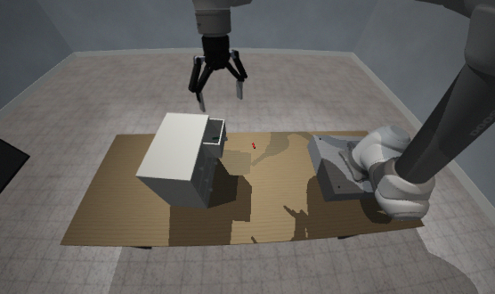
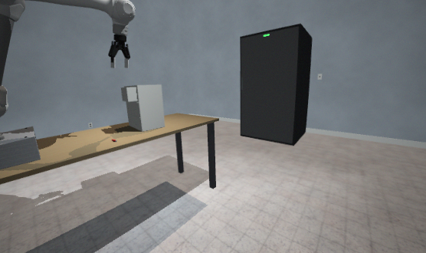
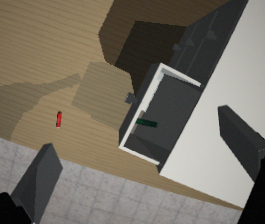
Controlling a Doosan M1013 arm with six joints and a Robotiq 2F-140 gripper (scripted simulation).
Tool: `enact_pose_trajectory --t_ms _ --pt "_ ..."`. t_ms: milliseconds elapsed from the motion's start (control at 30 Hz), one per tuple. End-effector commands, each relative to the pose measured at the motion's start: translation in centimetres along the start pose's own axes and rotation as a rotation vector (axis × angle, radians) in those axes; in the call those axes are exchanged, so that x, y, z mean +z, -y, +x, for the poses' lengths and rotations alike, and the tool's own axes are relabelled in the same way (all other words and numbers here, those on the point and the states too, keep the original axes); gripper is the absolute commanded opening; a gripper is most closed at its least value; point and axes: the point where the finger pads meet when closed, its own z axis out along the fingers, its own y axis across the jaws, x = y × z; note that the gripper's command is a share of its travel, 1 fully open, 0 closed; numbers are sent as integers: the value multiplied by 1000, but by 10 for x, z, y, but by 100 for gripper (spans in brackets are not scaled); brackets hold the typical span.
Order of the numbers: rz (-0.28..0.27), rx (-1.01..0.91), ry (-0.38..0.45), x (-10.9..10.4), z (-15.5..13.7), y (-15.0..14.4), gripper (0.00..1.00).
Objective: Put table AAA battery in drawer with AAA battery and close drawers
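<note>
The small white chest (image 1: 178, 158) stands on the wooden table. Its top drawer (image 1: 215, 137) is pulled out and holds a dark green battery (image 1: 215, 138), which also shows in the wrist view (image 3: 147, 123). The lower drawers look pushed in. A small red battery (image 1: 254, 145) lies on the table to the right of the chest; it shows in the exterior view (image 2: 113, 140) and the wrist view (image 3: 59, 119). My gripper (image 1: 219, 95) (image 2: 119, 64) is open and empty, high above the open drawer and the chest's front.
The robot's grey base block (image 1: 338, 167) sits on the right part of the table. A tall black cabinet (image 2: 275, 83) stands on the floor away from the table. The chest (image 2: 143, 106) stands near the table's far end.
</note>
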Motion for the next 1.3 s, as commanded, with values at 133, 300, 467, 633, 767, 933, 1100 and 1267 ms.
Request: enact_pose_trajectory --t_ms 133,300,467,633,767,933,1100,1267 --pt "11 -163 -17 5 -5 -4 100" --pt "18 -260 -26 8 -7 -6 100" --pt "24 -342 -33 11 -10 -8 100" --pt "27 -385 -37 12 -11 -9 100" --pt "31 -433 -42 14 -13 -10 100" --pt "34 -481 -46 15 -14 -12 100" --pt "36 -504 -48 16 -15 -12 100" --pt "38 -531 -50 17 -15 -13 100"
